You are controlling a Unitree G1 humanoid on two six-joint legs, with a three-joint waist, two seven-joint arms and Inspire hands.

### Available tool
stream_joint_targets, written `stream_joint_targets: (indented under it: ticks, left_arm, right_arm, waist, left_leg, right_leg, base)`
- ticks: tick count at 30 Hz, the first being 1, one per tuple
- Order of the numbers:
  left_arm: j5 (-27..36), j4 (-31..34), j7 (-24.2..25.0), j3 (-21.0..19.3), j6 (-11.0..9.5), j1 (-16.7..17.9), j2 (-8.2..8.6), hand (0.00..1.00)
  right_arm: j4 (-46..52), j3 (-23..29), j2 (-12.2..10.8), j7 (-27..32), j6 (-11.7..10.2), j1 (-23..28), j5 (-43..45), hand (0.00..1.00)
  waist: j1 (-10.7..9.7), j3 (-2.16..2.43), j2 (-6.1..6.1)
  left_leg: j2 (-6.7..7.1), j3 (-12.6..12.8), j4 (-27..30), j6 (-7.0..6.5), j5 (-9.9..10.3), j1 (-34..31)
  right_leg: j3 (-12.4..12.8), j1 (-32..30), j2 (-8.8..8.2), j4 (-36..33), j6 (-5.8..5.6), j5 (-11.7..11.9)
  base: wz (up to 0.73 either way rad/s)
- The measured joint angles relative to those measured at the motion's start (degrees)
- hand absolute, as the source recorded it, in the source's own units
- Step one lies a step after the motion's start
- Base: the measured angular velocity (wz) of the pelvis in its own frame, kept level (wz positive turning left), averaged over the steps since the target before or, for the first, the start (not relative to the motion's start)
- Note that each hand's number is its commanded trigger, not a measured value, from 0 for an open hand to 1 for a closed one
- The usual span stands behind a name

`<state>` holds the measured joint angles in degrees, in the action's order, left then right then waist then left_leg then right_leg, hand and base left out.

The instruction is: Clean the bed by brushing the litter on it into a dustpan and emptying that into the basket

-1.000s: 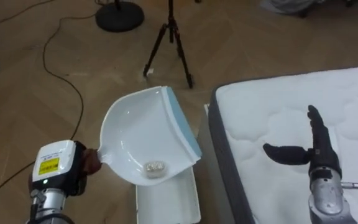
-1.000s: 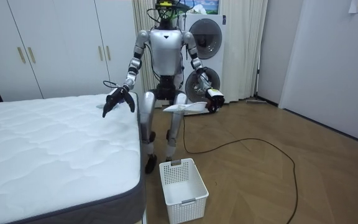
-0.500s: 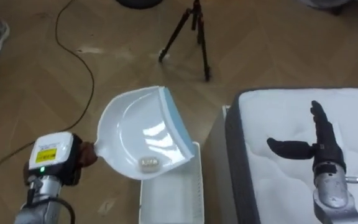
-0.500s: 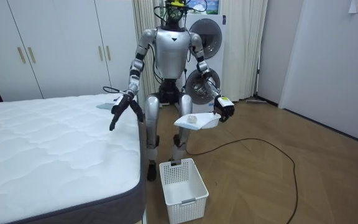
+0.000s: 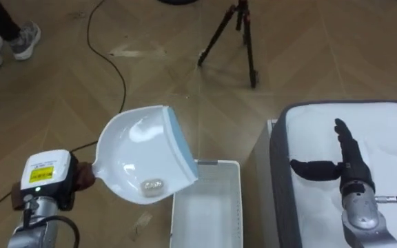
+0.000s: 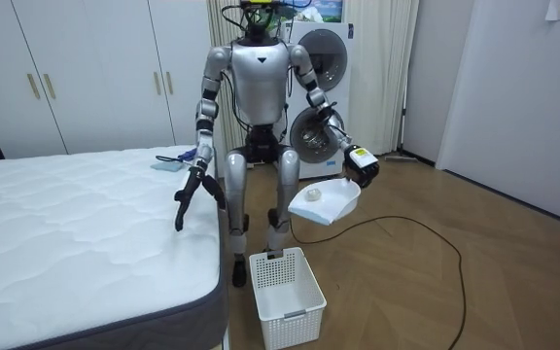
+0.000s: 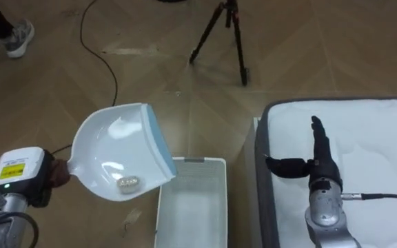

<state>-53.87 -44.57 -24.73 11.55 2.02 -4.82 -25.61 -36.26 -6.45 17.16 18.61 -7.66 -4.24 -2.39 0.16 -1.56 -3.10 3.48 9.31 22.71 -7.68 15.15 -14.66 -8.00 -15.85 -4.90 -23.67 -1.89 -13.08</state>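
My left hand (image 5: 47, 182) is shut on the brown handle of a white dustpan (image 5: 140, 155) with a pale blue lip. The pan hangs tilted above the floor, its lip over the left rim of the white basket (image 5: 216, 164). A small crumpled pale scrap (image 5: 150, 186) lies in the pan near the lip. My right hand (image 5: 347, 165) is open, fingers straight and thumb out, over the corner of the white quilted mattress (image 5: 391, 131). In the room view I stand at the bed's corner (image 6: 66, 233), with the dustpan (image 6: 324, 204) held out above the basket (image 6: 285, 282).
A black tripod (image 5: 236, 34) stands on the wooden floor ahead, and a dark cable (image 5: 112, 55) runs past it. A person's shoes (image 5: 12, 41) show at the upper left. A small bluish thing (image 6: 168, 165) lies on the bed's far edge. Behind me stands a washing machine (image 6: 314, 58).
My left arm has swung the dustpan outward, towards the basket, with the scrap still in it. My right hand has sunk at the mattress corner. The head camera has shifted.
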Motion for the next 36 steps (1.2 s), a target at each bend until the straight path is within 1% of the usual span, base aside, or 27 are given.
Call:
stream_joint_targets:
  ticks: [1, 4, 5, 6, 8, 10, 11, 14, 15, 17, 19, 22, 26, 29, 31, 33, 34, 36]
  left_arm:
    - [-0.46, -0.73, -0.01, 0.02, 0.02, -1.06, -0.04, 1.0]
    - [-0.78, -2.3, -0.19, 1.17, 0.21, -3.75, -0.04, 1.0]
    - [-0.76, -2.49, -0.2, 1.99, 0.25, -4.29, -0.05, 1.0]
    - [-0.78, -2.64, -0.19, 2.34, 0.17, -4.41, -0.06, 1.0]
    - [-0.85, -2.71, -0.19, 2.6, 0.03, -4.6, -0.11, 1.0]
    - [-0.84, -2.71, -0.2, 2.78, 0.19, -5.09, -0.36, 1.0]
    - [-0.88, -2.73, -0.2, 3.01, 0.29, -5.26, -0.51, 1.0]
    - [-0.85, -2.9, -0.19, 4.6, 0.45, -5.9, -1.22, 1.0]
    - [-0.85, -2.9, -0.19, 4.93, 0.45, -6.03, -1.43, 1.0]
    - [-0.85, -2.98, 0.0, 6.99, 0.54, -7.21, -2.27, 1.0]
    - [-0.83, -3.11, 0.34, 7.42, 0.57, -7.97, -2.37, 1.0]
    - [-0.81, -3.47, 0.75, 8.99, 0.51, -8.71, -2.74, 1.0]
    - [-0.85, -3.1, 1.32, 9.83, 0.08, -9.01, -3.1, 1.0]
    - [-0.88, -2.44, 2.75, 11.92, 0.03, -8.99, -4.6, 1.0]
    - [-1.11, -1.9, 3.1, 12.46, -0.02, -9.03, -5.04, 1.0]
    - [-2.1, -0.83, 3.3, 13.44, -0.02, -9.15, -5.87, 1.0]
    - [-2.19, -0.04, 3.65, 14.4, -0.03, -9.15, -6.69, 1.0]
    - [-3.19, 0.62, 4.07, 15.14, 0.06, -9.14, -7.38, 1.0]
  right_arm:
    - [-0.49, -0.32, 0.04, 0.01, -0.08, -0.65, -0.04, 0.0]
    - [-3.3, -1.39, 0.05, -0.04, -0.35, -2.53, 0.05, 0.0]
    - [-4.18, -1.5, 0.07, -0.05, -0.35, -3.45, 0.09, 0.0]
    - [-4.33, -1.5, 0.09, -0.05, -0.35, -3.81, 0.13, 0.0]
    - [-4.24, -1.5, 0.22, -0.02, -0.43, -4.79, 0.76, 0.0]
    - [-4.25, -1.76, 0.35, -0.01, -0.42, -4.98, 0.91, 0.0]
    - [-4.3, -2.16, 0.4, 0.0, -0.42, -4.97, 0.92, 0.0]
    - [-4.53, -3.4, 0.49, 0.16, -0.42, -5.0, 0.9, 0.0]
    - [-4.7, -3.72, 0.51, 0.19, -0.47, -5.03, 0.87, 0.0]
    - [-6.37, -4.25, 0.5, 0.2, -0.54, -5.57, 0.87, 0.0]
    - [-6.48, -4.4, 0.5, 0.2, -0.62, -5.98, 0.67, 0.0]
    - [-6.47, -5.78, 0.64, 0.21, -1.71, -6.35, 0.35, 0.0]
    - [-6.33, -6.12, 0.66, 0.2, -2.45, -6.58, 0.69, 0.0]
    - [-5.55, -6.82, 0.59, 0.15, -2.87, -6.68, 0.54, 0.0]
    - [-5.55, -7.06, 0.57, 0.11, -2.88, -6.84, 0.57, 0.0]
    - [-5.55, -7.07, 0.6, 0.15, -2.91, -6.92, 0.55, 0.0]
    - [-5.56, -7.25, 0.61, 0.27, -2.91, -6.96, 0.54, 0.0]
    - [-5.58, -7.5, 0.65, 0.63, -2.91, -6.98, 0.59, 0.0]
  waist:
    - [-0.21, 0.01, -0.15]
    - [-0.97, -0.03, -0.39]
    - [-1.18, -0.13, -0.65]
    - [-1.16, -0.1, -0.8]
    - [-1.6, -0.18, -1.52]
    - [-1.52, -0.18, -1.55]
    - [-1.62, -0.21, -1.59]
    - [-2.0, -0.31, -1.72]
    - [-2.11, -0.33, -1.75]
    - [-2.43, -0.67, -1.97]
    - [-2.62, -0.79, -2.05]
    - [-3.33, -0.87, -1.94]
    - [-3.93, -0.89, -1.91]
    - [-4.88, -0.94, -1.83]
    - [-5.2, -0.95, -1.84]
    - [-5.21, -0.95, -1.86]
    - [-5.22, -0.96, -1.87]
    - [-5.25, -1.02, -2.11]
  left_leg:
    - [0.01, 0.1, -0.18, 0.32, -0.2, -0.62]
    - [-0.03, 0.48, -0.31, 0.51, -0.42, -1.79]
    - [-0.09, 0.97, -0.31, 0.52, -0.42, -2.24]
    - [-0.14, 1.37, -0.31, 0.52, -0.42, -2.52]
    - [-0.27, 2.15, -0.14, 0.52, -0.42, -4.12]
    - [-0.3, 2.87, 0.2, 0.51, -0.43, -5.53]
    - [-0.19, 3.04, 0.51, 0.51, -0.43, -6.22]
    - [-0.09, 3.04, 0.84, 0.52, -0.43, -7.17]
    - [-0.1, 3.04, 0.84, 0.52, -0.43, -7.29]
    - [-0.12, 3.04, 1.01, 0.61, -0.48, -7.77]
    - [-0.11, 3.17, 1.15, 0.73, -0.56, -8.85]
    - [-0.11, 3.22, 1.36, 0.89, -0.67, -9.87]
    - [-0.17, 3.4, 1.85, 0.9, -0.67, -11.22]
    - [-0.26, 3.5, 2.48, 0.9, -0.67, -12.28]
    - [-0.28, 3.5, 2.83, 0.9, -0.67, -12.88]
    - [-0.31, 3.5, 3.15, 0.9, -0.67, -13.3]
    - [-0.32, 3.5, 3.34, 0.9, -0.67, -13.41]
    - [-0.34, 3.5, 3.59, 0.9, -0.67, -13.54]
  right_leg:
    - [0.03, -0.78, -0.05, -0.63, 0.03, -0.02]
    - [-0.02, -3.07, -0.21, -2.18, 0.38, -0.22]
    - [0.08, -3.59, -0.2, -2.22, 0.43, -0.25]
    - [0.13, -3.98, -0.21, -2.23, 0.48, -0.27]
    - [0.16, -6.14, -0.27, -2.79, 0.71, -0.14]
    - [-0.01, -8.64, -0.62, -4.73, 0.81, -0.21]
    - [-0.08, -10.17, -0.95, -6.29, 1.09, -0.38]
    - [-0.08, -12.28, -1.23, -8.35, 1.42, -0.6]
    - [-0.07, -12.26, -1.23, -8.47, 1.47, -0.62]
    - [-0.06, -12.54, -1.25, -8.66, 1.78, -0.84]
    - [-0.03, -13.58, -1.3, -8.76, 1.83, -0.87]
    - [0.0, -14.63, -1.37, -9.14, 2.03, -0.99]
    - [0.03, -15.75, -1.4, -9.24, 2.23, -1.11]
    - [-0.04, -16.56, -1.45, -9.24, 2.23, -1.11]
    - [-0.05, -16.86, -1.46, -9.15, 2.23, -1.11]
    - [-0.07, -17.07, -1.46, -9.01, 2.23, -1.11]
    - [-0.07, -17.08, -1.48, -9.02, 2.23, -1.11]
    - [-0.14, -17.09, -1.52, -9.02, 2.23, -1.11]
  base:
    - [-0.11]
    - [-0.09]
    - [-0.16]
    - [-0.26]
    - [-0.23]
    - [-0.17]
    - [-0.13]
    - [-0.04]
    - [0.0]
    - [0.06]
    - [0.0]
    - [0.0]
    - [0.0]
    - [0.0]
    - [0.02]
    - [0.02]
    - [0.0]
    - [0.0]
